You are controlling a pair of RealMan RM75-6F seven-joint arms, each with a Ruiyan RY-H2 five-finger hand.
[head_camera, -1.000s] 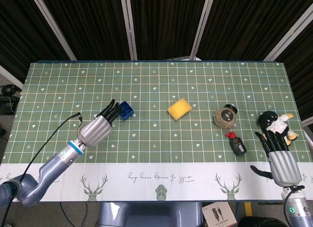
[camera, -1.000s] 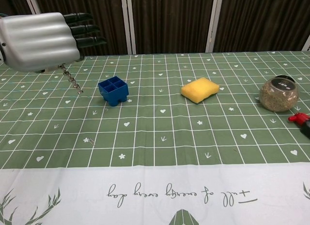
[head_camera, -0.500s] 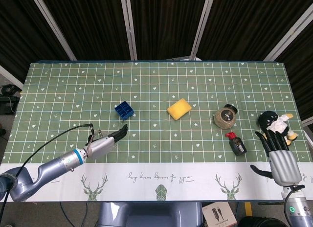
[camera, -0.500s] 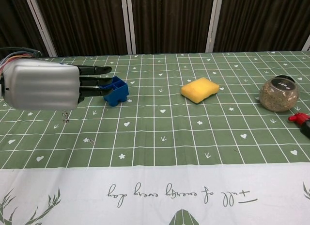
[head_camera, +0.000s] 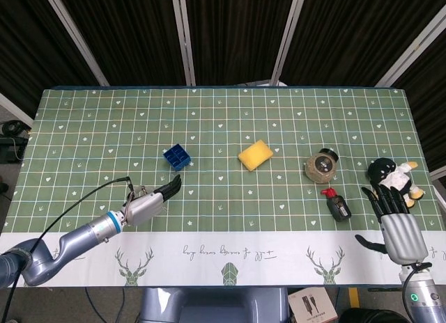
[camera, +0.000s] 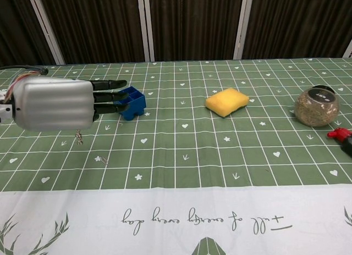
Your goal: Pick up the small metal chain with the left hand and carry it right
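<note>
The left hand (camera: 54,104) hung low over the near-left part of the bench (head_camera: 293,121), back of the hand toward me, dark fingers (camera: 110,95) stretched out flat and pressed together toward the blue tray (camera: 130,102). A short bit of the chain (camera: 80,137) dangled from under the palm, so the hand was holding it, though I couldn't tell exactly how. The right hand (head_camera: 396,221) sat at the near-right edge, fingers straight and slightly spread, holding nothing, next to the penguin toy (head_camera: 391,177). The yellow sponge (head_camera: 255,154), round jar (head_camera: 321,166) and a little black bottle (head_camera: 337,204) lay between them.
</note>
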